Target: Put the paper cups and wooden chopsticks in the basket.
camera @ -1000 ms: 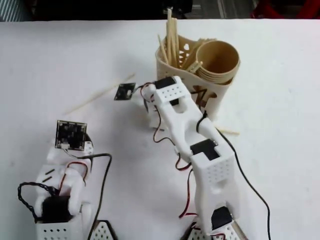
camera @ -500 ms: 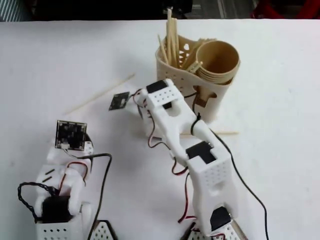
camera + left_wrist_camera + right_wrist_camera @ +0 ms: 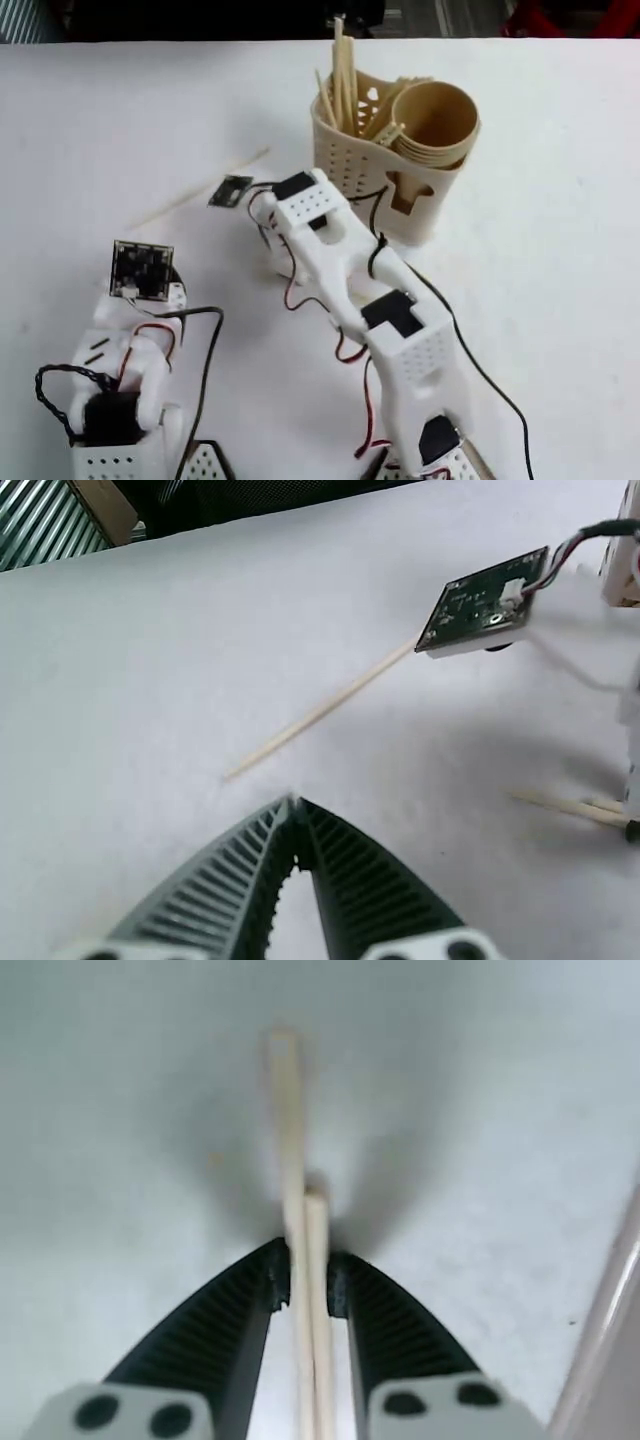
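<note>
Two wooden chopsticks [image 3: 291, 1150] lie side by side between the fingers of my right gripper [image 3: 308, 1282], which is shut on them just above the white table. Their ends [image 3: 575, 808] also show in the left wrist view. The beige basket [image 3: 352, 168] stands at the back, holding stacked paper cups [image 3: 436, 120] and several upright chopsticks [image 3: 342, 75]. One loose chopstick [image 3: 195, 192] lies on the table left of the right arm [image 3: 330, 245]; it also appears as the chopstick [image 3: 320, 712] ahead of my left gripper [image 3: 295, 807], which is shut on nothing.
The right arm's camera board [image 3: 229, 190] hangs over the inner end of the loose chopstick. The left arm [image 3: 125, 375] sits at the near left corner. Open white table [image 3: 110, 120] stretches to the far left and to the right of the basket.
The right arm has swung left, away from the basket, with the two chopsticks in its gripper. The chopstick end seen earlier right of the arm is now hidden. The left arm has not moved.
</note>
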Tool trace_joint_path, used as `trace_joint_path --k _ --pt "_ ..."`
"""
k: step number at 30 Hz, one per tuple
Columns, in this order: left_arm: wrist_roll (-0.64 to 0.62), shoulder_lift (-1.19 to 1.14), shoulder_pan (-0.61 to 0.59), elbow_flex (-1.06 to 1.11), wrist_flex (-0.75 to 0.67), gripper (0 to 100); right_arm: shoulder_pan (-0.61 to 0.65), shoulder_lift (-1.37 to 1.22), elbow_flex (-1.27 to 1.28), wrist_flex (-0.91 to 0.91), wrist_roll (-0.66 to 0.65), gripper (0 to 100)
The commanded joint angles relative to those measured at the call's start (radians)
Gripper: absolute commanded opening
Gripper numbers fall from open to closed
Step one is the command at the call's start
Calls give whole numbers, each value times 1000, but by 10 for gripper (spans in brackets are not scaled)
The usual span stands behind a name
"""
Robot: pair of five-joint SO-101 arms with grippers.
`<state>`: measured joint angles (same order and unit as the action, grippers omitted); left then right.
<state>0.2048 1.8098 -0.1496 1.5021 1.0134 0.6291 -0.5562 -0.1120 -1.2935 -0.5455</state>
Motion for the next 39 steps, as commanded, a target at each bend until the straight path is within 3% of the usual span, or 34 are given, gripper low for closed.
trace_joint_path --k 1,5,10,15,21,39 --pt "11 12 -5 -8 -20 27 71 33 -14 87 87 19" --pt "11 12 -5 -8 -20 27 74 38 -15 90 129 36" --pt "11 12 -5 -8 -20 27 67 131 -18 -24 130 155" --pt "11 12 -5 -8 -20 27 67 252 11 -166 123 156" --pt "11 12 -5 -8 -20 27 25 341 183 -176 121 159" --pt "11 12 -2 -6 -20 27 -136 526 643 209 49 156"
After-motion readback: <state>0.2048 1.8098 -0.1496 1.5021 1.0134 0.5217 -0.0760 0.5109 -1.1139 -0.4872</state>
